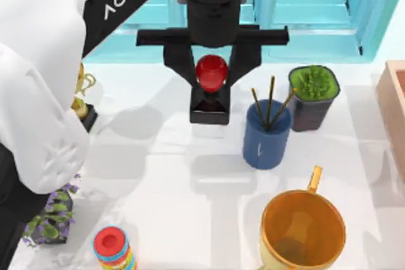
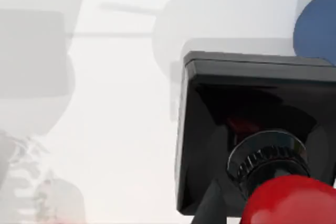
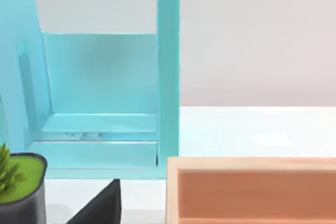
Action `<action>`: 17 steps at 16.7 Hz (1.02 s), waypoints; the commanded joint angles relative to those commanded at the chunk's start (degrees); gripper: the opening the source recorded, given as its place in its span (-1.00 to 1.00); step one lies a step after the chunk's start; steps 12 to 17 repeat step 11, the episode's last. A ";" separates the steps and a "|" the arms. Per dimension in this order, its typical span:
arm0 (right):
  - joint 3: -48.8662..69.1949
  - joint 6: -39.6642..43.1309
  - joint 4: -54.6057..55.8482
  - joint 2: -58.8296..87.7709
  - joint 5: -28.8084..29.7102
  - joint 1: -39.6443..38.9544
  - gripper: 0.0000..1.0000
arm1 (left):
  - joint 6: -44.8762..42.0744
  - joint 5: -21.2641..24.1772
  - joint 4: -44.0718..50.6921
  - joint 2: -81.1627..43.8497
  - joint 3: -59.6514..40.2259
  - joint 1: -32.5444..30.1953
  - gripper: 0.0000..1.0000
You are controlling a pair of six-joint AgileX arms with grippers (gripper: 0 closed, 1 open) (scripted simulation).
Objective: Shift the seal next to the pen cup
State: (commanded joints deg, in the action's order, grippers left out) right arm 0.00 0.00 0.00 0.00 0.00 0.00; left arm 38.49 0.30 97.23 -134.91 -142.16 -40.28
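presently, findings run from largest item to smallest.
table: white glossy tabletop carrying all items listed below.
rack: turquoise panelled structure along the far edge of the table; seen again in the right wrist view.
left arm: white agilex arm entering from the left side, its black forearm crossing to the far middle of the table.
mug: big glossy orange mug at the near right, opening upward, handle toward the pen cup.
box: pale wooden box at the right edge; its wall also in the right wrist view.
left gripper: black two-finger gripper pointing down at the far middle, fingers closed narrow on either side of the red knob, holding the seal.
pen cup: dark blue cylindrical cup with a small white mark and three thin brown sticks, right of centre; its blue edge shows in the left wrist view.
plant pot: dark square pot with a green plant, just beside the pen cup on its far right.
seal: small stamp with glossy red rounded knob on a black square block base, just left of the pen cup, apart from it; whether the base touches the table cannot be told. left wrist view shows the base and knob close up.
ring stack: red-topped stack of coloured rings at the near left.
trophy: gold trophy on a black base, far left, partly behind the arm.
flowers: purple-flowered plant, near left edge.
right gripper: fingers' state cannot be told.
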 joint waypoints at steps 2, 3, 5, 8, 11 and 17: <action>0.00 0.00 0.00 0.00 0.00 0.00 1.00 | 0.00 0.00 0.00 0.00 0.00 0.00 0.51; 0.00 0.00 0.00 0.00 0.00 0.00 1.00 | 0.00 0.00 0.00 0.00 0.00 0.00 0.66; 0.00 0.00 0.00 0.00 0.00 0.00 1.00 | 0.00 0.00 0.00 0.00 0.00 0.00 0.96; 0.00 0.00 0.00 0.00 0.00 0.00 1.00 | 0.00 0.00 0.00 0.00 0.00 0.00 1.00; 0.00 0.00 0.00 0.00 0.00 0.00 1.00 | 0.00 0.00 0.00 0.00 0.00 0.00 1.00; 0.00 0.00 0.00 0.00 0.00 0.00 1.00 | 0.00 0.00 0.00 0.00 0.00 0.00 1.00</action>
